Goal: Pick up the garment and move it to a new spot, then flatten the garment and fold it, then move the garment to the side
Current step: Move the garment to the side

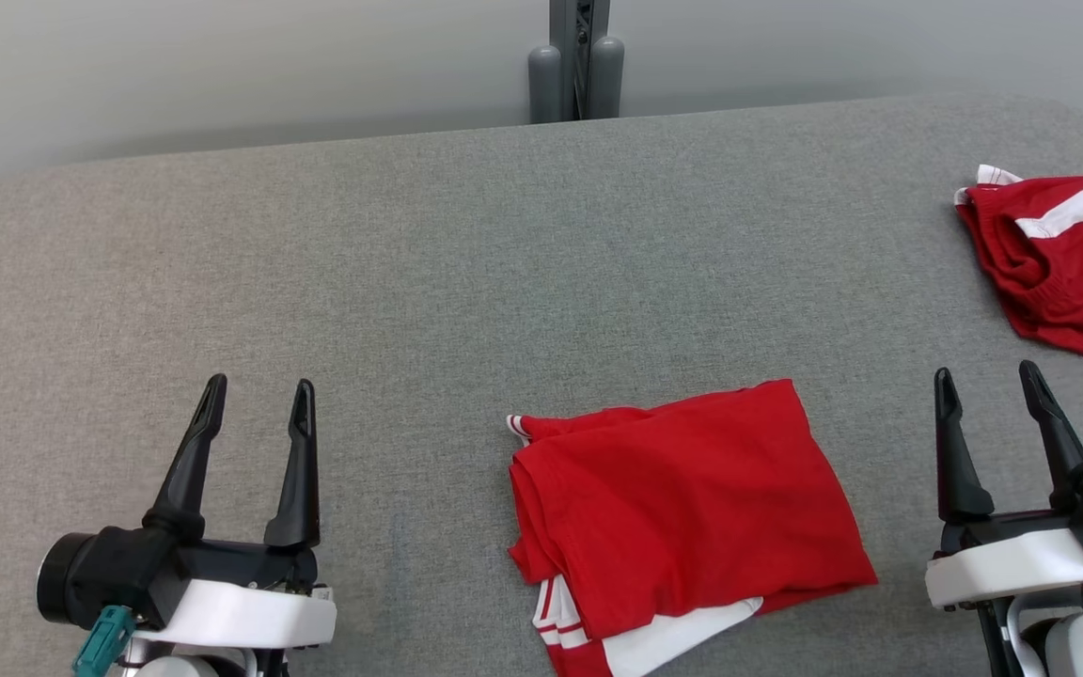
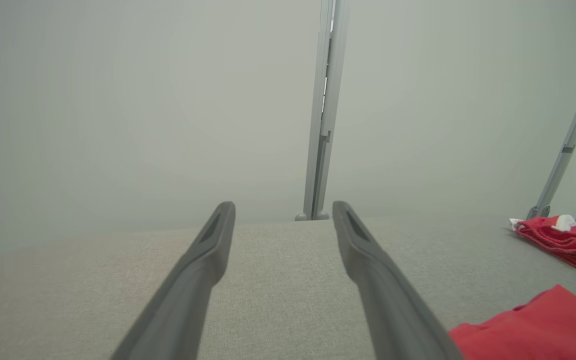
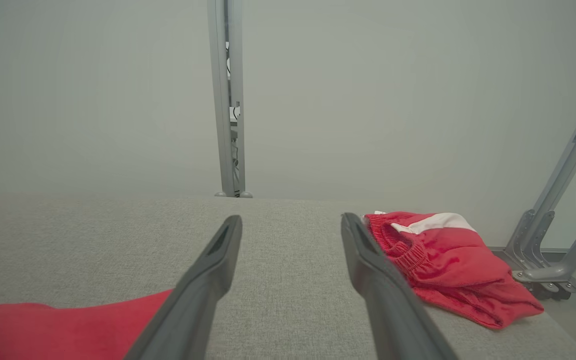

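Note:
A red garment with white stripes [image 1: 682, 517] lies loosely folded on the grey padded table [image 1: 466, 263], near its front edge and right of centre. The same garment [image 2: 538, 327] shows at the lower right of the left wrist view, and as a red patch [image 3: 63, 327] at the lower left of the right wrist view. My left gripper [image 1: 258, 400] rests open well to its left, with nothing between its fingers [image 2: 208, 255]. Just right of the garment, my right gripper [image 1: 985, 381] is open too and holds nothing; its fingers [image 3: 368, 260] point across the table.
A second red and white garment [image 1: 1063, 259] lies bunched at the table's far right edge; it appears as red cloth [image 3: 443, 265] beyond my right finger. A grey post [image 1: 577, 61] stands behind the table against a pale wall. Slanted metal struts [image 3: 553, 235] rise off the right end.

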You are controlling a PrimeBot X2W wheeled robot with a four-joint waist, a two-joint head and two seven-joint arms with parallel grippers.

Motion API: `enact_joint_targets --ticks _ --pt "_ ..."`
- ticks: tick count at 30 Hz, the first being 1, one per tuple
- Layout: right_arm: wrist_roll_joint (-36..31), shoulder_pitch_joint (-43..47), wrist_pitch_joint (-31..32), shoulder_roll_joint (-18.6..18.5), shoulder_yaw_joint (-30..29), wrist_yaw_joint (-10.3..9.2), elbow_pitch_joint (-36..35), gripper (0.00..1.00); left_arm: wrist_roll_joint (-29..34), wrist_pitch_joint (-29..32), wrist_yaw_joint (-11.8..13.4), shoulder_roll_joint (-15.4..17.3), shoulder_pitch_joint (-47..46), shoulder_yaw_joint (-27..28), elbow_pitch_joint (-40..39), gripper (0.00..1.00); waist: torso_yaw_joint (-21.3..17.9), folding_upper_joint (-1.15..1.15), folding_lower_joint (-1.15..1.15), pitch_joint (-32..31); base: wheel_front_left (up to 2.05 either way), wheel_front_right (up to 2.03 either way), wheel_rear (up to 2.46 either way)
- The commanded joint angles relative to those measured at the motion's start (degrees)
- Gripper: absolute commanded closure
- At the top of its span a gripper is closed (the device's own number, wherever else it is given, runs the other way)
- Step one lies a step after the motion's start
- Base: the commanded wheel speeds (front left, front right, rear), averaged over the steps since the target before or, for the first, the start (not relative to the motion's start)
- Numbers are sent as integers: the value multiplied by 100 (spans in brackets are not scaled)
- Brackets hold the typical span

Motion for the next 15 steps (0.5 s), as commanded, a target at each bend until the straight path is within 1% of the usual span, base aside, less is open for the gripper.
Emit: enact_joint_targets --ticks 1,5,8,9,10,12,14,15 --pt "23 36 -50 -1 28 2 5 0 36 -20 11 19 66 -13 16 0 -5 0 0 -4 0 0 0" --pt "94 79 -51 19 56 2 55 0 24 -20 -4 19 59 -43 53 0 -1 0 0 -7 0 0 0" --pt "405 105 -42 -14 436 2 362 0 -7 -20 -17 20 47 -60 98 0 21 0 0 -3 0 0 0" --pt "636 69 -7 -74 618 2 475 0 -17 -20 -16 20 42 -64 115 0 28 0 0 3 0 0 0" --pt "1120 -45 195 -289 968 1 670 0 -36 -21 -19 19 30 -73 147 0 39 0 0 35 0 0 0" --pt "1714 -161 461 -438 1254 1 831 0 -47 -21 -29 19 -5 -99 185 0 62 0 0 79 0 0 0" --pt "2162 -294 683 -716 1560 2 904 0 -49 -20 -50 21 -53 -128 221 0 98 0 0 130 0 0 0" --pt "2539 -342 826 -785 1669 2 954 0 -52 -21 -62 19 -72 -140 238 0 118 0 0 159 0 0 0"
